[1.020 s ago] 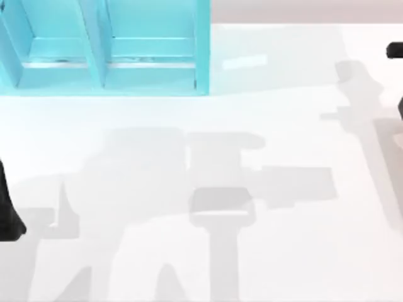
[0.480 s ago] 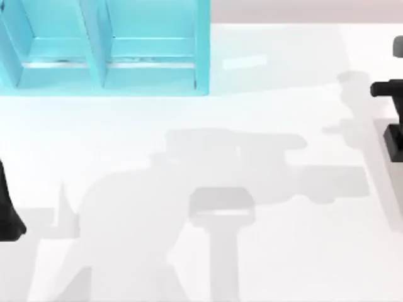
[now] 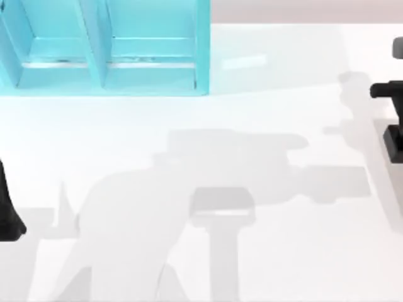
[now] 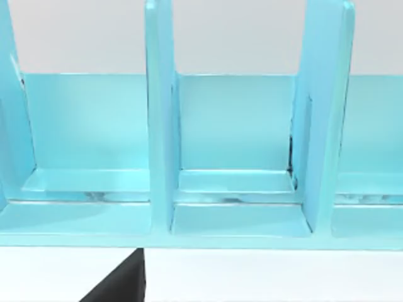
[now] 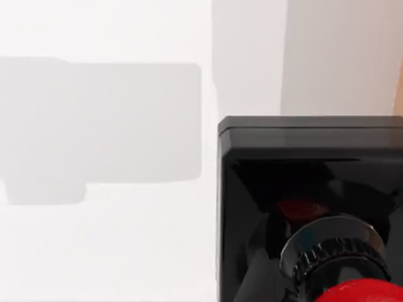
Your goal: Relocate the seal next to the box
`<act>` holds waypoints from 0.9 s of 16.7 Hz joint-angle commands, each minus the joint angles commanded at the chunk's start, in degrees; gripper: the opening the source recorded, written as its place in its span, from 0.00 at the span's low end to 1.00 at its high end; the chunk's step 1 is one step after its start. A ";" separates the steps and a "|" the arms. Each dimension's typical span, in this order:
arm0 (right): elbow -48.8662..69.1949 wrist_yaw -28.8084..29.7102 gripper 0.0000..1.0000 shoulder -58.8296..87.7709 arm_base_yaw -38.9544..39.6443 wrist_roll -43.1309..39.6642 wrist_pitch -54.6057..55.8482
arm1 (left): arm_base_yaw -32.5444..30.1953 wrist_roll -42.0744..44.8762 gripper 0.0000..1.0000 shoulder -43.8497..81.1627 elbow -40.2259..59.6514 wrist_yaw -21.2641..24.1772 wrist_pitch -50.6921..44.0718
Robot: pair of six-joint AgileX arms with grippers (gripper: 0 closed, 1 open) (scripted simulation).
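Observation:
The seal shows close up in the right wrist view: a glossy black square base [image 5: 302, 170] with a ribbed metal collar and a red knob [image 5: 362, 294] at the picture's edge, white table behind it. Whether my right gripper [image 3: 393, 139] holds the seal cannot be made out. That gripper is a dark shape at the top view's right edge, far from the box. The turquoise box [image 3: 151, 78] with upright dividers stands at the back left. My left gripper [image 3: 7, 214] is parked at the left edge and faces the box [image 4: 239, 220] at short range.
The white table [image 3: 208, 113] carries only grey shadows of the arms across its middle. One dark piece of the left gripper [image 4: 123, 283] juts in near the box's front lip.
The right arm moved toward the front and a little further into the top view at the right edge between the oldest frame and half a second ago, and its shadow slid to the right. Since then it has barely moved.

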 joint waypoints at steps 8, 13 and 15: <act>0.00 0.00 0.90 0.00 0.00 0.00 0.00 | 0.00 0.00 1.00 0.00 0.00 0.00 0.00; 0.00 0.00 1.00 0.00 0.00 0.00 0.00 | 0.00 0.00 1.00 0.00 0.00 0.00 0.00; 0.00 0.00 1.00 0.00 0.00 0.00 0.00 | 0.00 0.00 1.00 0.00 0.00 0.00 0.00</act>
